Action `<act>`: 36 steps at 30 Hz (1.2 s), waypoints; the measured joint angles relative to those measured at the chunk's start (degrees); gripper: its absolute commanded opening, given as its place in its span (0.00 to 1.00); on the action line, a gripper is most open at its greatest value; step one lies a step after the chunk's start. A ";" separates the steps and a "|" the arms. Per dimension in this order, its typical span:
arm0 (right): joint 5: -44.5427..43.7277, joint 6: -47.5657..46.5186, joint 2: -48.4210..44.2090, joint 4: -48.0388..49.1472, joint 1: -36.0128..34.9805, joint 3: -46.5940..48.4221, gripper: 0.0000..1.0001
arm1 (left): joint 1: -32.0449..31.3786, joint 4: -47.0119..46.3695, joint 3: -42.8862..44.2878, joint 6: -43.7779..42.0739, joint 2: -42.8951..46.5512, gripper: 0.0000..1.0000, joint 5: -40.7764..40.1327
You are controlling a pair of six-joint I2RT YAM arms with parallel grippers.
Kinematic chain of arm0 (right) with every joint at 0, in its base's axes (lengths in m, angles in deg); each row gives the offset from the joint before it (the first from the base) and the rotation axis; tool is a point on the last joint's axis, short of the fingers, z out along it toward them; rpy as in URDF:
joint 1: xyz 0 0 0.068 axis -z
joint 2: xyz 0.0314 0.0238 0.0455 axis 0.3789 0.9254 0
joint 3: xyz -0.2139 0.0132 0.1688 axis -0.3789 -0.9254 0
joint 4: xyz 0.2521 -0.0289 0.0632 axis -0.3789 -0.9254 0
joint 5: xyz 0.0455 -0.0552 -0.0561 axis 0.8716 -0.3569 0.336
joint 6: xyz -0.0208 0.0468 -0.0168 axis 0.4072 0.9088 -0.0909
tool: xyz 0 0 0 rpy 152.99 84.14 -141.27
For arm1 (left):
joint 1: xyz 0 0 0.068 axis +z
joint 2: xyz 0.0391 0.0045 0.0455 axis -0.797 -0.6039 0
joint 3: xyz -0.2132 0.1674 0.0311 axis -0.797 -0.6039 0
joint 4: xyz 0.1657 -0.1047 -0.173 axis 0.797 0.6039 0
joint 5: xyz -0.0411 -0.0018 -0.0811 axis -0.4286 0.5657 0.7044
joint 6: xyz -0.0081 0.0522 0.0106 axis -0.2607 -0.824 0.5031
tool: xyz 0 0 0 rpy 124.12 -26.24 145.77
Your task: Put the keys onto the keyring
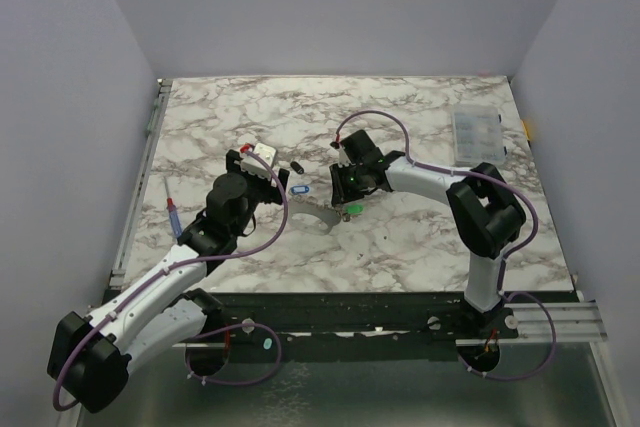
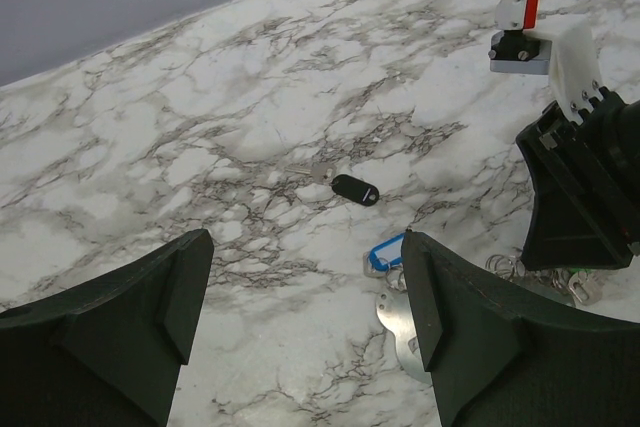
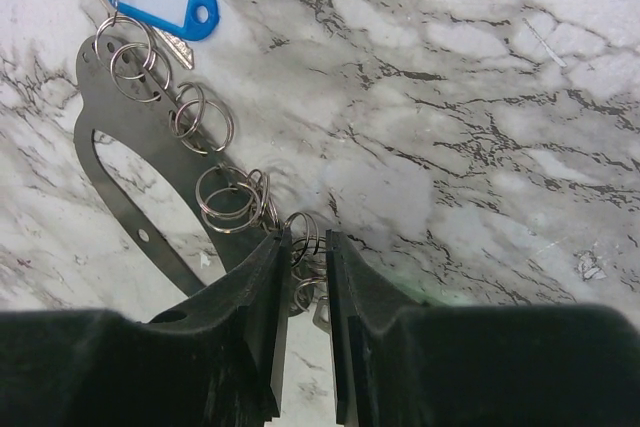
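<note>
Wrist views alone show right end effector [image 3: 306,239] closing on the keyring [image 3: 250,192], left end effector [image 2: 305,252] spread open.

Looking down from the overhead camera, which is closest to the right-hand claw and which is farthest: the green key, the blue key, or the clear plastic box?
1. Green key: right at the tips of the right gripper, on the near side.
2. Blue key: a little way off to the left.
3. Clear plastic box: much farther, in the back right corner.
</note>
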 measured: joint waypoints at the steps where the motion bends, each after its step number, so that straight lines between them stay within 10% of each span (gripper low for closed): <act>1: 0.17 -0.02 0.02 0.00 0.00 0.00 0.28 | 0.00 -0.02 -0.02 0.00 -0.04 0.83 0.00; 17: 2.75 -0.07 0.46 0.63 0.00 0.13 0.01 | 0.00 -0.02 0.00 -0.02 -0.68 0.83 0.00; 36: 2.29 -0.74 -4.81 2.69 0.00 -0.28 0.01 | 0.00 -0.07 -0.02 -0.20 -0.87 0.83 1.55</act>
